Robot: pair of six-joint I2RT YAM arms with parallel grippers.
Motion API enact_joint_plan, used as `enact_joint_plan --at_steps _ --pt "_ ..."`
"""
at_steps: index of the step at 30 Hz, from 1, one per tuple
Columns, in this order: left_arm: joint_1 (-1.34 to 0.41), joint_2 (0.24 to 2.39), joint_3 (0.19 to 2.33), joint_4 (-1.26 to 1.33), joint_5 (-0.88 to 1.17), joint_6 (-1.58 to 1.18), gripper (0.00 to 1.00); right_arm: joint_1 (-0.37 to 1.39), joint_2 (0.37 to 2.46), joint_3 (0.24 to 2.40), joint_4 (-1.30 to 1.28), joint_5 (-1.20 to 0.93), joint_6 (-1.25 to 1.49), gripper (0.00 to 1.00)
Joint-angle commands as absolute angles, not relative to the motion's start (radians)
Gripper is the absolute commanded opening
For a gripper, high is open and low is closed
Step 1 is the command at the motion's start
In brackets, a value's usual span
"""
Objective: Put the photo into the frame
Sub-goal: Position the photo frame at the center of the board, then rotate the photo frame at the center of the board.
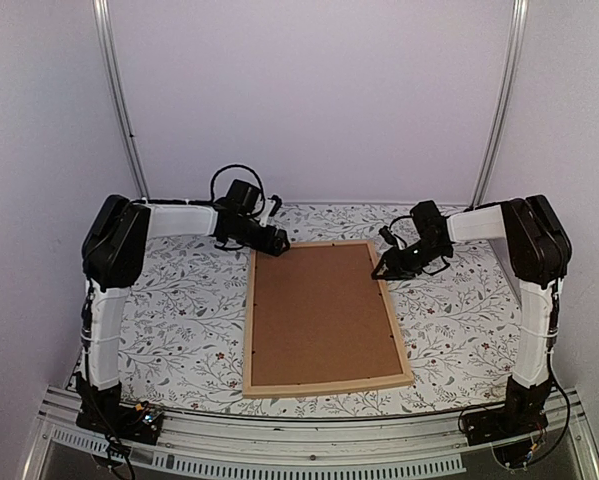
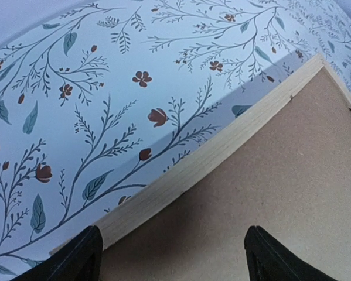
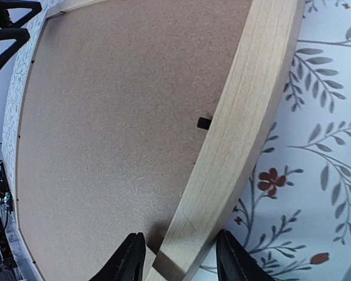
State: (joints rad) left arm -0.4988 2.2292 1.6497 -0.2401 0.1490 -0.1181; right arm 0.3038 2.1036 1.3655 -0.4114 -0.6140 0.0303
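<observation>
The frame holds a brown backing board. The left gripper is spread at its far-left corner. The right gripper straddles the far-right rail, grip unclear.

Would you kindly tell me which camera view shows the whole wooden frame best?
The top external view: all four sides of the frame show around the brown backing board. Each wrist view shows only part of it.

The frame lies flat on the floral-patterned table.
</observation>
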Motion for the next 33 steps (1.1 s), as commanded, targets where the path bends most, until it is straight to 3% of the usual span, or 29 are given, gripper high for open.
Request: enact_joint_plan --at_steps 1,14,24,33 --pt "-0.491 2.268 1.695 -0.264 0.108 -0.003 0.87 0.353 2.155 1.394 -0.451 -0.720 -0.053 0.48" --pt "-0.484 2.456 1.957 -0.397 0.186 0.161 0.84 0.354 2.119 1.357 -0.462 -0.693 -0.042 0.63" --pt "-0.483 2.507 2.028 -0.453 0.255 0.208 0.65 0.333 2.023 1.304 -0.457 -0.624 0.031 0.70" --pt "-0.480 2.533 2.034 -0.503 0.236 0.213 0.34 0.306 1.958 1.252 -0.454 -0.595 0.077 0.70"
